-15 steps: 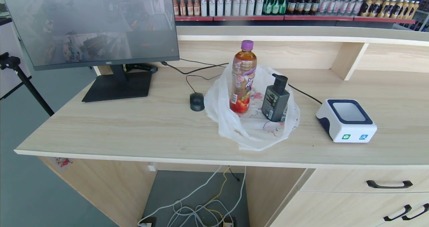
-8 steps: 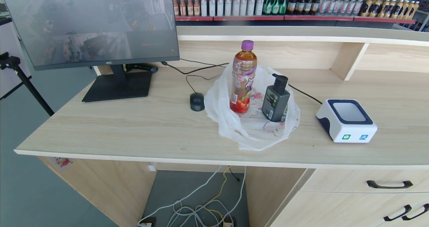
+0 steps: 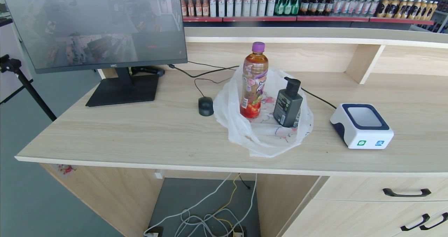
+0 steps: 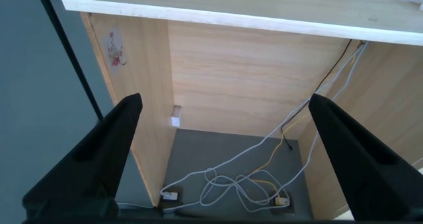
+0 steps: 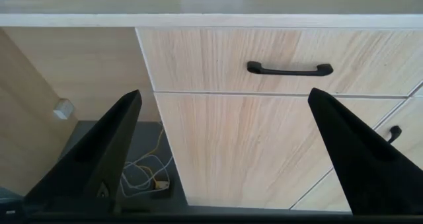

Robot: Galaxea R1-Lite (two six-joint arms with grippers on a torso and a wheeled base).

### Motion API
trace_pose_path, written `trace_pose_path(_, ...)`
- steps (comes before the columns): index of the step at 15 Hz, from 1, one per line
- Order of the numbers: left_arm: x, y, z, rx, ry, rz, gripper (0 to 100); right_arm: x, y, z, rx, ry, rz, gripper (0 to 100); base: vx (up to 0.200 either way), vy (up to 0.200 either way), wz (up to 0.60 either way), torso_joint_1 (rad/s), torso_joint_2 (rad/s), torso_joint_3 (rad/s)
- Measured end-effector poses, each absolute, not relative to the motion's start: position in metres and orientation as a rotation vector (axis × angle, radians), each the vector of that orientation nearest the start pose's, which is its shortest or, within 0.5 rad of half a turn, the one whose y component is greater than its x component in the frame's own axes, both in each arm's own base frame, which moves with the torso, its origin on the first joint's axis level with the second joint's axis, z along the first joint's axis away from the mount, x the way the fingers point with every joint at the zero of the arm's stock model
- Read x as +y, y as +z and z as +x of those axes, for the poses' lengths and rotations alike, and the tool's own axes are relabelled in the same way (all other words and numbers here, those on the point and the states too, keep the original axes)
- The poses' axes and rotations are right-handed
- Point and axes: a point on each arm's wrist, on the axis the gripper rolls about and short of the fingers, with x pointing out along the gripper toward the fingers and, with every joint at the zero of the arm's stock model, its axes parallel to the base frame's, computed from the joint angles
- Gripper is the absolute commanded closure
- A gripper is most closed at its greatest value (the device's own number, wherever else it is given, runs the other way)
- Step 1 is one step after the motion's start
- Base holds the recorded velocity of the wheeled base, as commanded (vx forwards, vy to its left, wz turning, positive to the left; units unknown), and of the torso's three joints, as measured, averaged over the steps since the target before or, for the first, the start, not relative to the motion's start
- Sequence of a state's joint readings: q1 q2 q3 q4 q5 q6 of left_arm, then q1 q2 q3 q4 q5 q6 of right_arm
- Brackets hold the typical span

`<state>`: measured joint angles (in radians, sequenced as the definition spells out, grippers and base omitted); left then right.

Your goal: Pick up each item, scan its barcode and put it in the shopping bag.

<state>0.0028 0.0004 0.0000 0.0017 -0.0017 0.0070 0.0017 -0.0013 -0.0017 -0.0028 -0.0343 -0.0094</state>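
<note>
Nothing has shifted since the earlier frames: the head view shows bag, bottles and scanner standing just as they stood. Both arms hang low in front of the counter (image 3: 168,132), below its front edge. The left gripper (image 4: 223,98) has its two dark fingers (image 4: 99,164) spread wide with nothing between them, and faces the open recess under the counter, where loose cables (image 4: 244,178) lie on the floor. The right gripper (image 5: 223,92) is spread just as wide and likewise holds nothing; it faces a drawer front (image 5: 277,59) with a black handle (image 5: 289,69). All the task's things are higher than both grippers, up on the counter top and farther forward. The shopping bag (image 3: 266,139), a thin white plastic one lying open and slumped, sits up and to the right of the left gripper and up and to the left of the right gripper. Two items stand upright inside it: a tea bottle (image 3: 254,83) with a purple cap, and just beside it, on the right gripper's side, a dark grey pump bottle (image 3: 287,104). The scanner (image 3: 361,125), white with a dark blue rim, rests on the counter near the bag, roughly above the right gripper. A mouse (image 3: 205,106) and a monitor (image 3: 94,27) sit on the counter on the left gripper's side of the bag.
</note>
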Motion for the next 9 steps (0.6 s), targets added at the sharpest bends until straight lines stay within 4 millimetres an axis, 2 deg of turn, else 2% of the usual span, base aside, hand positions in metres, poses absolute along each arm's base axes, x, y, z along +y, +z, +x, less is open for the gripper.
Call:
trace_pose_path(1,-0.0001,0.0753,-0.0228,0.002,0.001,0.007,0,-0.0008,0.0762,-0.0231,-0.006,-0.032,-0.006,0,-0.200,0.000,0.00,0.007,0.00,0.002)
trace_pose_path(5,-0.0001,0.0753,-0.0228,0.002,0.000,0.004,0,-0.0008,0.0761,-0.0232,-0.007,-0.032,-0.005,0,0.000,0.000,0.00,0.000,0.00,0.000)
trace_pose_path(9,-0.0001,0.0754,-0.0228,0.002,0.001,0.000,0,-0.0008,0.0762,-0.0232,-0.008,-0.032,-0.005,0,0.000,-0.200,0.00,0.001,0.00,0.001)
